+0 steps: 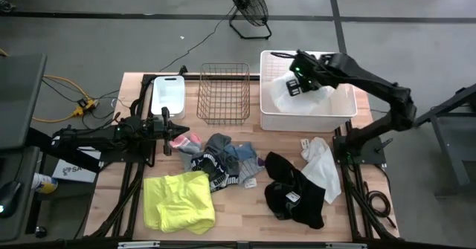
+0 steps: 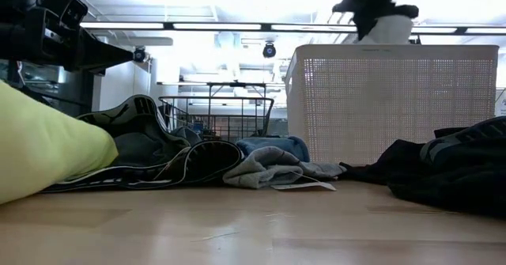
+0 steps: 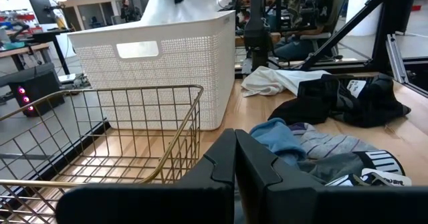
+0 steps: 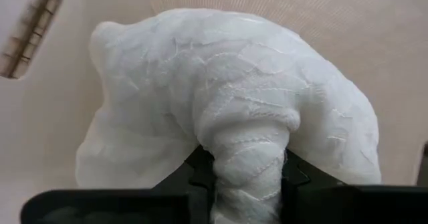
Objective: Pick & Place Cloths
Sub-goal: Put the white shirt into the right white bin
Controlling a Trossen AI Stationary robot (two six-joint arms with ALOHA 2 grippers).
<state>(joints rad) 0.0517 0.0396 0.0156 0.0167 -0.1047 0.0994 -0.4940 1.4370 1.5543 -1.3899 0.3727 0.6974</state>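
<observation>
— Wooden planking (image 1: 245, 204) is seen from above as the work surface; what is found on it?

— A neon-yellow cloth (image 1: 178, 201) is spread at the near left, a black cloth (image 1: 294, 193) at the near right, and a second white cloth (image 1: 321, 167) lies just right of the black one. A large white tub (image 1: 306, 114) is placed at the far right, a copper wire basket (image 1: 223, 93) left of it. The right gripper (image 1: 295, 82) is held over the tub with a white cloth (image 1: 286, 93) hanging from it. The left gripper (image 1: 172, 131) is parked at the left, beside the pile.

— And from table height?

— The white cloth (image 2: 387, 29) is seen above the tub's rim.

— From the left wrist?

— Its fingers (image 3: 221, 164) are pressed together, with nothing between them.

— From the right wrist?

— The white cloth (image 4: 247, 117) is pinched between the fingers (image 4: 200, 167), a twisted fold being clamped and the rest draped beyond the tips.
</observation>
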